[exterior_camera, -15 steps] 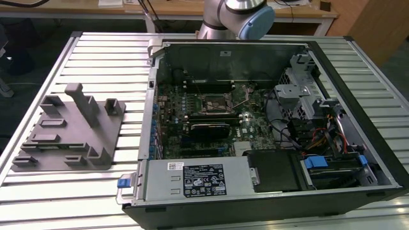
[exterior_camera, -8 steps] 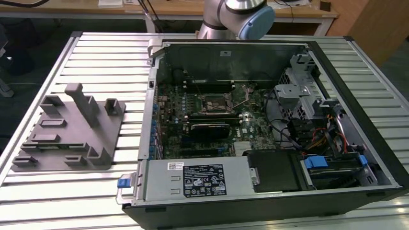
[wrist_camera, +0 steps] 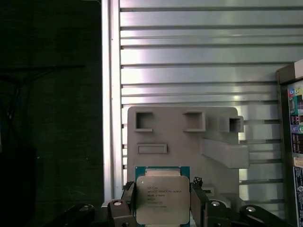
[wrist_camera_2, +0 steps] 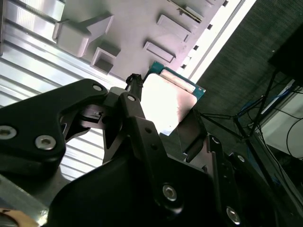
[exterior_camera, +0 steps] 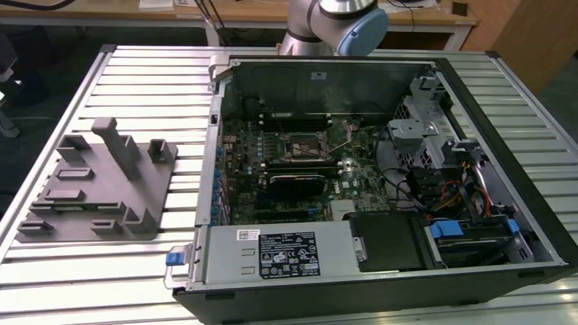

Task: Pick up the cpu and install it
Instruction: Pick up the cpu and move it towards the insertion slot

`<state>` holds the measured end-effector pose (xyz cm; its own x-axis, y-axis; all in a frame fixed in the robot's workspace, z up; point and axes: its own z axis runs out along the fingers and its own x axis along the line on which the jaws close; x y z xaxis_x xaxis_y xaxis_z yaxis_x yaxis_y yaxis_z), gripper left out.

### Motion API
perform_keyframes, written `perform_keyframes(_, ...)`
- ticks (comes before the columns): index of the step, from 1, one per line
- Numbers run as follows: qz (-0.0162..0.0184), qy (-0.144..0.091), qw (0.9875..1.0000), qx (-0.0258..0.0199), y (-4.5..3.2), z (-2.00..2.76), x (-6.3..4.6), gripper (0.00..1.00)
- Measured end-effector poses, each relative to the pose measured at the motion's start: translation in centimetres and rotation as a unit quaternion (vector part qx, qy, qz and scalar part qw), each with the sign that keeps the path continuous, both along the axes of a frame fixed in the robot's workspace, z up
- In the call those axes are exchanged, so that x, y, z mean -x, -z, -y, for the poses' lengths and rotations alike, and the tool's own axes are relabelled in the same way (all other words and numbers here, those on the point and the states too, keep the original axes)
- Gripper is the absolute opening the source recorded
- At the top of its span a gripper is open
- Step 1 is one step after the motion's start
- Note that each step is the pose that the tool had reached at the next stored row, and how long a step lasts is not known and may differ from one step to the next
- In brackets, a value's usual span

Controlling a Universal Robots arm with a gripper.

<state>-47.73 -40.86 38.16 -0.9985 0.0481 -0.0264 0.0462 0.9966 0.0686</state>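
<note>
Starting at the exterior view's left, the grey fixture (exterior_camera: 99, 186) lies flat on the slatted table (exterior_camera: 145, 81) with its posts standing upright. Moving to the exterior view's right of the fixture, just beside it, there's the open computer case (exterior_camera: 361, 301) with the motherboard on show. The black socket frame (exterior_camera: 302, 147) sits mid-board, well apart from the fixture. The grey metal box (exterior_camera: 275, 254) with its white label lies along the case's near wall. Beyond the case, on the side away from the fixture's posts, the arm (exterior_camera: 339, 24) rises.

Over to both wrist views, and here's the action! The gripper (wrist_camera: 162, 201) is pinching the cpu (wrist_camera: 162, 198), with a black finger (wrist_camera: 198, 191) pressed on each of two opposite edges. In the first wrist view the silver top faces the camera, with the thin green rim peeking out around it. The cpu is held over the fixture, near one of its edges.
</note>
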Motion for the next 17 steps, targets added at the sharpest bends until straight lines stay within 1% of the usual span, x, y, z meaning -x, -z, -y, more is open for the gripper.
perform_keyframes(11,0.0,0.0,1.0,0.0,0.0,-0.03,-1.2,0.54)
perform_keyframes(17,0.0,0.0,1.0,0.0,0.0,-0.05,-2.1,0.54)
